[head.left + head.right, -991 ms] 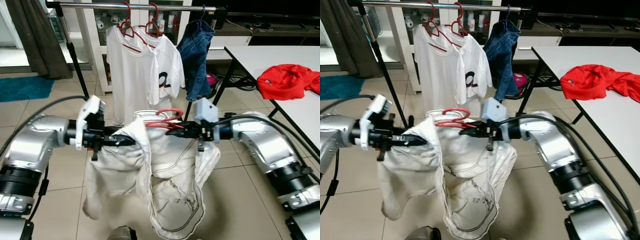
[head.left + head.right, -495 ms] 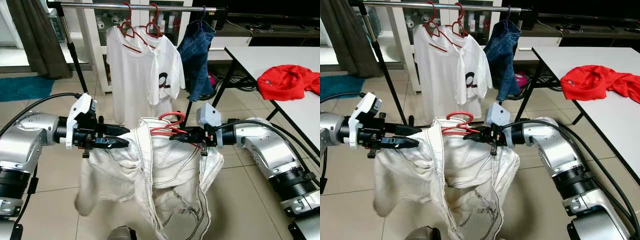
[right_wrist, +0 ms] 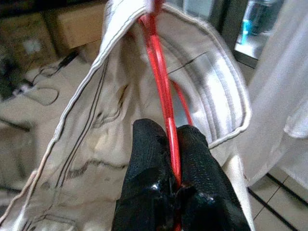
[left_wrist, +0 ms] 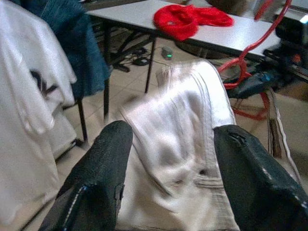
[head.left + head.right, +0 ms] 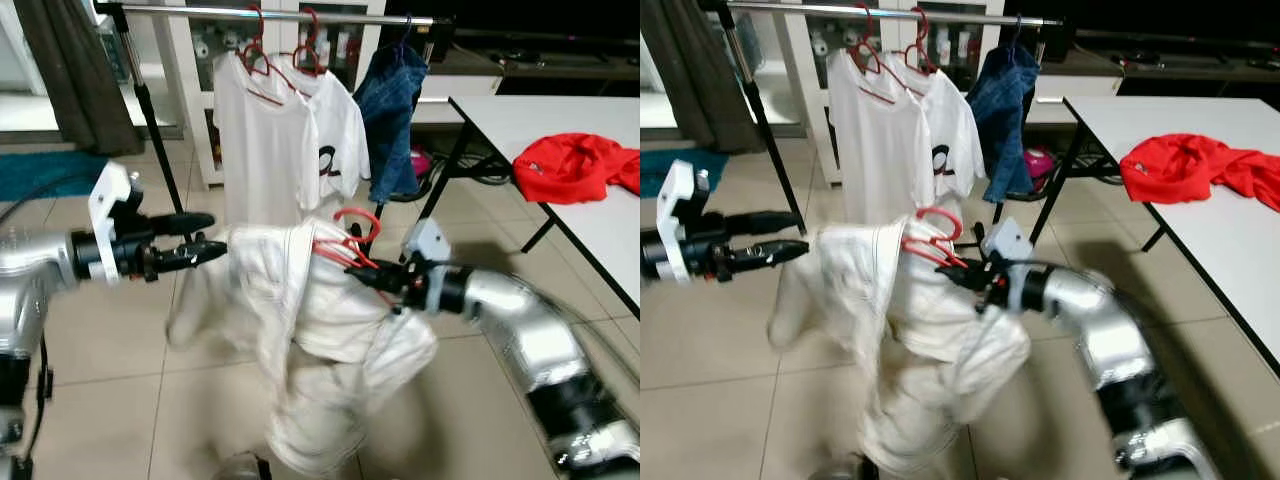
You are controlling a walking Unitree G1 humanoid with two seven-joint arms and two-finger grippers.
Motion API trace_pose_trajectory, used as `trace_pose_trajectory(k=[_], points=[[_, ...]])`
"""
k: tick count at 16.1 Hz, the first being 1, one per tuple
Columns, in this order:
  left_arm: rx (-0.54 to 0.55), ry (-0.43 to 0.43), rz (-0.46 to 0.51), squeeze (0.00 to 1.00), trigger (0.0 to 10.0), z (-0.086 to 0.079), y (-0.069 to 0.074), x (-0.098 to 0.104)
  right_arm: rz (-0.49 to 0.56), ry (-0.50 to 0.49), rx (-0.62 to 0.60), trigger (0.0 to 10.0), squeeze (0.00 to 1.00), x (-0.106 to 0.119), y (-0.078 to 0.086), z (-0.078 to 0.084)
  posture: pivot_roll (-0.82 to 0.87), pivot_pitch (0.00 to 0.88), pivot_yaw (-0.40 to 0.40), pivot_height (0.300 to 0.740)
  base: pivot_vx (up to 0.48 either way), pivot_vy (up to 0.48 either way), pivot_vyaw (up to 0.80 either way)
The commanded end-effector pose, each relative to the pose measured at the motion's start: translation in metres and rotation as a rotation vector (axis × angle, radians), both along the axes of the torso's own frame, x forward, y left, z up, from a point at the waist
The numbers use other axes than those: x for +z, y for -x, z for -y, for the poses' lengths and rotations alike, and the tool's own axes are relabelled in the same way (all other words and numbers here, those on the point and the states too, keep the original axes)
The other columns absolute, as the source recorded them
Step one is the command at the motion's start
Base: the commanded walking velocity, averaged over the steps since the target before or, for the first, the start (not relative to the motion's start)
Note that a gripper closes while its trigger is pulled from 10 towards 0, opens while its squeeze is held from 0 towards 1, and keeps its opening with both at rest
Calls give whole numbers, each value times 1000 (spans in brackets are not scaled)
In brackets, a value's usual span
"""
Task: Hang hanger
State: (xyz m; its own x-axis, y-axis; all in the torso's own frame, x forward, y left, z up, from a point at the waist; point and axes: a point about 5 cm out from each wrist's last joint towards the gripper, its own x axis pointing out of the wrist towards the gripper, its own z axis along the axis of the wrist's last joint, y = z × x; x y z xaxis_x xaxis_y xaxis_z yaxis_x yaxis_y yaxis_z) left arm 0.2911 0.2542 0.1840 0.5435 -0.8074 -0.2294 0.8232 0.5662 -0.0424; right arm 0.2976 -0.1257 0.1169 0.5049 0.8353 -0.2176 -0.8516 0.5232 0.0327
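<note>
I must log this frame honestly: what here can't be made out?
- Head views: motion blur smears the white garment; its type is unclear.
- Right wrist view: garment folds hide most of the red hanger held by the right tool.
- Left wrist view: left tool open; any cloth contact is blurred.

The left arm reaches out from the robot's left side, forearm about level, and the left gripper (image 5: 195,235) points toward the middle with its two black fingers (image 4: 103,159) spread wide apart, gripping nothing. The right arm bends in from the right, elbow low, wrist angled up and inward. The right gripper (image 5: 385,284) has its fingers (image 3: 149,144) pinched tight together on a red hanger.
</note>
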Motion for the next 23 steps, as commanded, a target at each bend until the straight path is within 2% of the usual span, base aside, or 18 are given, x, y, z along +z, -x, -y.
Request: trace_pose_trajectory(k=[1, 2, 3, 5, 6, 7, 8, 10, 11, 12, 13, 14, 15, 17, 18, 20, 23], points=[[64, -7, 38, 1000, 10000, 6, -1, 2, 62, -54, -101, 0, 0, 16, -6, 3, -7, 0, -22, 740, 0, 0, 0], [117, -17, 49, 894, 10000, 9, -2, -2, 45, -57, -142, 0, 0, 12, -5, 2, -7, 0, -18, 740, 0, 0, 0], [161, -7, 59, 0, 10000, 17, -3, -11, 15, -53, -210, 0, 0, 5, -3, -1, -9, 0, -19, 740, 0, 0, 0], [256, -23, 64, 0, 10000, 25, -3, -29, -22, -81, -334, 0, 0, -2, -1, -4, -13, 0, -17, 740, 0, 0, 0], [404, -20, 45, 0, 10000, 34, 1, -49, -48, -102, -479, 0, 0, -7, 1, -1, -25, 0, -12, 740, 0, 0, 0], [456, -31, 35, 0, 10000, 38, 5, -57, -48, -87, -536, 7176, 0, -10, 2, 1, -32, 0, -9, 740, 0, 0, 0], [523, -52, 23, 0, 10000, 42, 12, -67, -38, -46, -594, 10000, 0, -14, 5, 4, -34, 0, -8, 740, 0, 0, 0], [635, -72, 53, 0, 10000, 43, 15, -73, -53, 8, -638, 10000, 0, -21, 10, 4, -41, 0, -8, 740, 0, 0, 0], [681, -83, 89, 0, 10000, 45, 14, -73, -43, 76, -692, 10000, 0, -23, 11, 5, -44, 0, -9, 740, 0, 0, 0], [648, -59, 85, 0, 10000, 49, 13, -74, -53, 160, -705, 10000, 0, -27, 11, 4, -44, 0, -11, 740, 0, 0, 0], [606, -40, 98, 0, 10000, 54, 15, -74, -43, 176, -647, 10000, 0, -29, 11, -1, -44, 0, -12, 740, 0, 0, 0], [614, -56, 89, 0, 10000, 57, 18, -79, -76, 98, -644, 10000, 0, -29, 12, -4, -41, 0, -14, 740, 0, 0, 0], [617, -78, 92, 0, 10000, 59, 20, -81, -85, 69, -649, 10000, 0, -28, 13, -5, -38, 0, -15, 740, 0, 0, 0], [657, -120, 31, 0, 10000, 68, 33, -98, -121, 92, -625, 10000, 0, -34, 18, -8, -17, 0, -42, 740, 281, 0, 400], [663, -124, 25, 0, 10000, 68, 37, -100, -136, 95, -612, 10000, 0, -35, 19, -11, -14, 0, -42, 740, 300, 0, 800], [685, -128, -9, 0, 10000, 63, 42, -108, -152, 87, -604, 10000, 0, -37, 20, -14, -19, 0, -32, 740, 336, 0, 800], [675, -139, 1, 0, 10000, 65, 44, -110, -184, 68, -653, 10000, 0, -40, 17, -12, -22, 0, -32, 740, 357, 0, 0]])
